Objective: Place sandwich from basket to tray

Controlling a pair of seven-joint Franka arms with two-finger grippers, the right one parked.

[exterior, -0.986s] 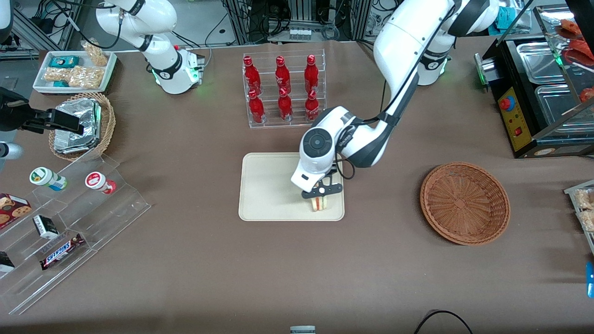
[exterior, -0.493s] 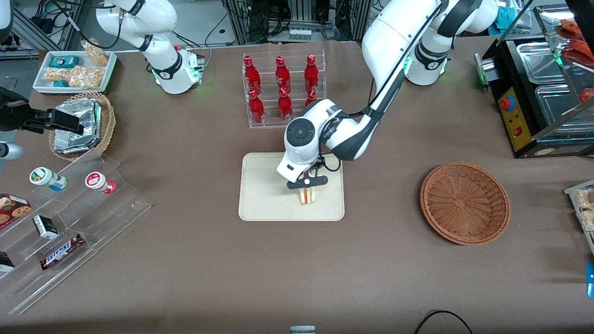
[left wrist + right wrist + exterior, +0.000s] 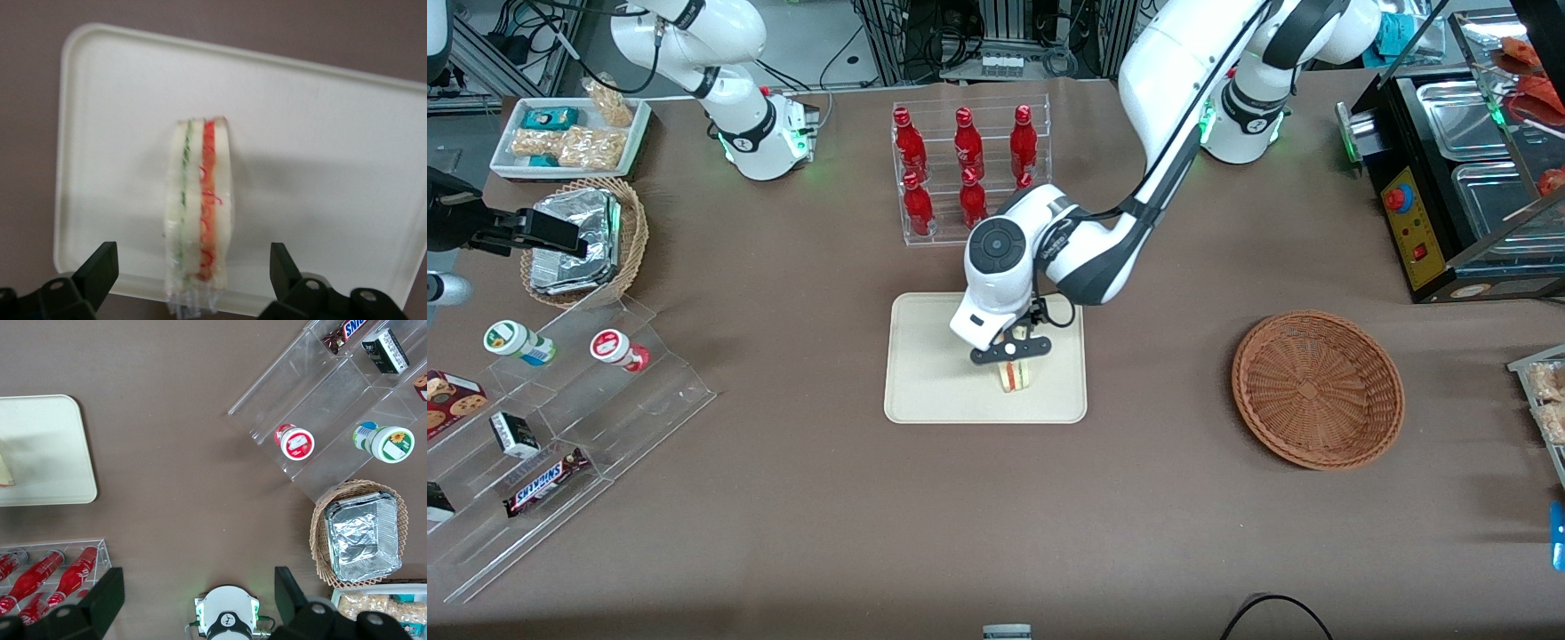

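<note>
While the sandwich [image 3: 199,220] stays on the tray [image 3: 320,167], the claw [image 3: 193,277] has opened.

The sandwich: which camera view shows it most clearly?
The left wrist view: the sandwich stands on edge on the tray, green and red layers plain, between the open pincer fingers. In the front view the pincer hides most of it. The right wrist view shows only a sliver.
</note>
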